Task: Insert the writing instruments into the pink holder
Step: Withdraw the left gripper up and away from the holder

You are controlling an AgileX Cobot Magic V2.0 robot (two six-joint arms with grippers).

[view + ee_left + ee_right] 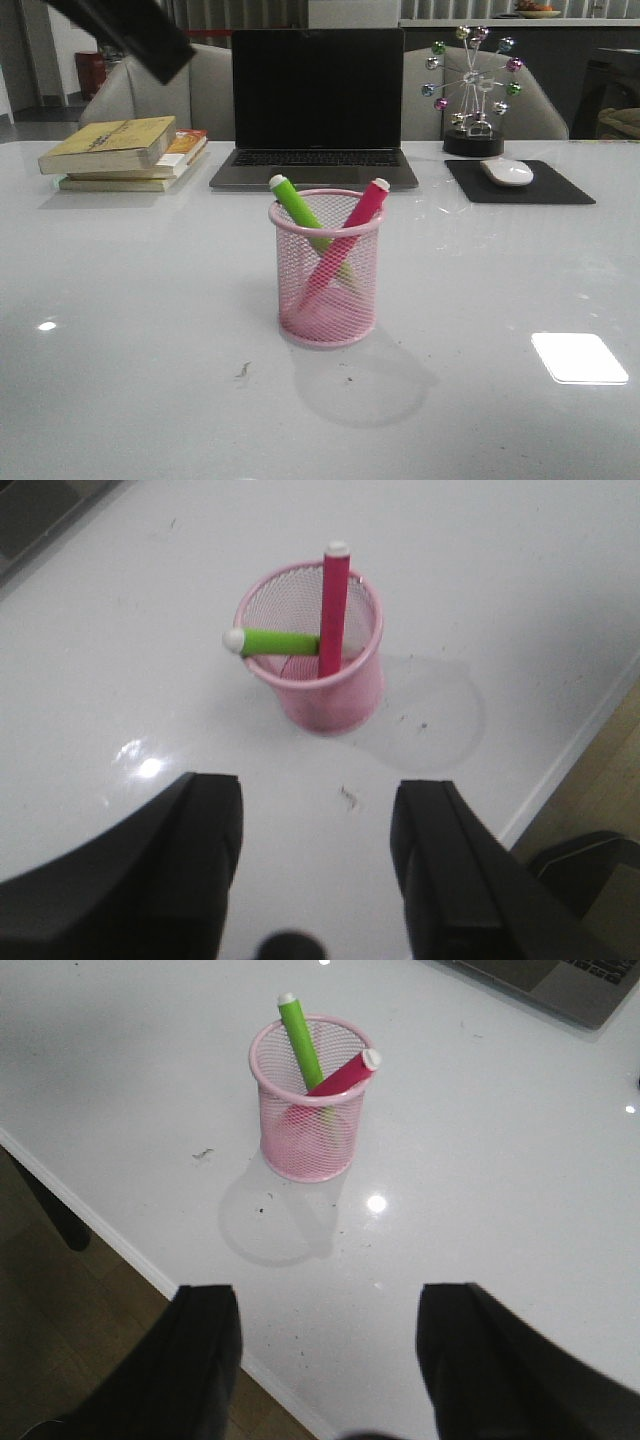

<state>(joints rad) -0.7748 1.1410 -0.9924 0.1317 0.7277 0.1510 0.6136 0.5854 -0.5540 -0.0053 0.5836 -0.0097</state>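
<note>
- Standing in the pink cup [328,290] at the table's middle, the green marker [300,212] and pink marker [355,232] cross and lean on opposite rims, so the task looks finished.
- Both claws, left [318,850] and right [330,1350], are spread apart, holding nothing.
- Next likely calls only for retreat.
- Room: bare table [120,330] surrounds the cup; the laptop [316,105] sits well behind, and the near edge lies close beneath the right claw.

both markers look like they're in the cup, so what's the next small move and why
Probably just keep both arms back. The green marker and pink marker stand crossed inside the pink holder, and the left gripper and right gripper are open, holding nothing.
</note>
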